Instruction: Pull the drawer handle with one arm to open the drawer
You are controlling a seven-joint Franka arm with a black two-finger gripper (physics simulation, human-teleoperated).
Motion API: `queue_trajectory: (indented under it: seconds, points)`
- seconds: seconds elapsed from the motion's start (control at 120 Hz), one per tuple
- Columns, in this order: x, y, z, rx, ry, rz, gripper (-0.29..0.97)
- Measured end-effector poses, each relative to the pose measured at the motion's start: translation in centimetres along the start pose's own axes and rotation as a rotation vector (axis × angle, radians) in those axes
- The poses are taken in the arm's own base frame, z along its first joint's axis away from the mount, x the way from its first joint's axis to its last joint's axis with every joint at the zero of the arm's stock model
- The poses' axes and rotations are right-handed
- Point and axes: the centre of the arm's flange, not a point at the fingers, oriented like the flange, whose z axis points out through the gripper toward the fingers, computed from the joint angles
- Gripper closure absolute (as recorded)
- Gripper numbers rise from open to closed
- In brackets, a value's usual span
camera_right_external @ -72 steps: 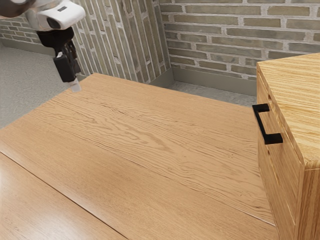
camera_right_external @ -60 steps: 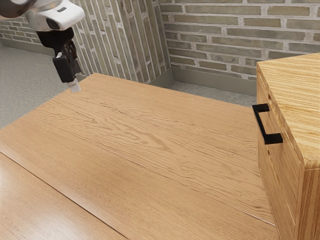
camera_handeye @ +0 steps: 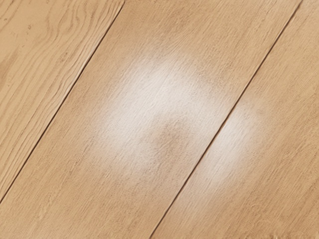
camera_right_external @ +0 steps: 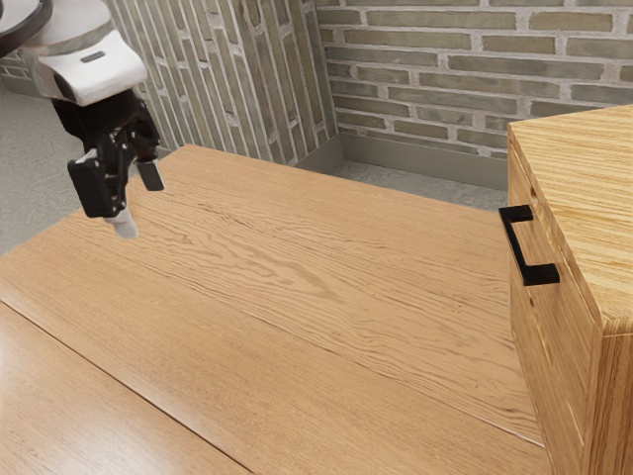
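Observation:
A black bar handle (camera_right_external: 526, 244) sits on the top drawer front of a light wooden cabinet (camera_right_external: 579, 198) at the exterior view's right edge. The drawer front lies flush with the cabinet's face. My gripper (camera_right_external: 139, 205) hangs far off at the exterior view's left, just above the table's far left corner. Its fingers (camera_right_external: 123, 224) stand apart with nothing between them, so it is open. In the wrist view, bare wooden table planks (camera_handeye: 164, 134) with a pale glare lie under the hand.
A wide wooden table (camera_right_external: 297, 297) stretches between the gripper and the cabinet. Brick walls (camera_right_external: 445, 59) stand behind it, and grey floor (camera_right_external: 40, 148) lies past its far left edge.
My hand has dropped lower and shifted a little toward the exterior view's left, turning as it went. The fingers now stand visibly apart. The drawer and handle are unmoved.

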Motion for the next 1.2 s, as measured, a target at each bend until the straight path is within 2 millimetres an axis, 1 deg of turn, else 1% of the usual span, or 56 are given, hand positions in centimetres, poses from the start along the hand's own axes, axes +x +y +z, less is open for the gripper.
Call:
queue_trajectory:
  seconds: [0.067,0.125,0.217,0.325,0.358,0.442,0.5,0.642,0.7,0.742,0.808,0.908,1.025,1.2]
  points:
    - [1.5,0.9,1.0,-0.003,-0.002,0.123,0.0]
    - [2.7,0.9,2.4,0.004,0.004,0.236,0.0]
    - [4.5,0.5,3.1,0.053,0.075,0.411,0.0]
    - [7.0,0.1,3.1,0.135,0.176,0.602,0.0]
    - [8.1,0.2,3.1,0.16,0.195,0.661,0.0]
    - [10.4,0.1,3.3,0.214,0.227,0.791,0.03]
    - [11.8,0.1,3.4,0.242,0.283,0.873,0.06]
    - [13.9,-0.6,3.8,0.314,0.406,1.041,0.11]
    - [14.5,-0.5,3.7,0.346,0.441,1.104,0.15]
    - [15.1,-0.2,3.6,0.367,0.46,1.153,0.19]
    - [16.7,0.9,3.4,0.395,0.486,1.243,0.28]
    - [18.5,1.9,3.4,0.43,0.516,1.347,0.35]
    - [19.7,2.0,3.8,0.468,0.536,1.431,0.4]
    - [21.8,1.4,5.2,0.508,0.566,1.516,0.43]
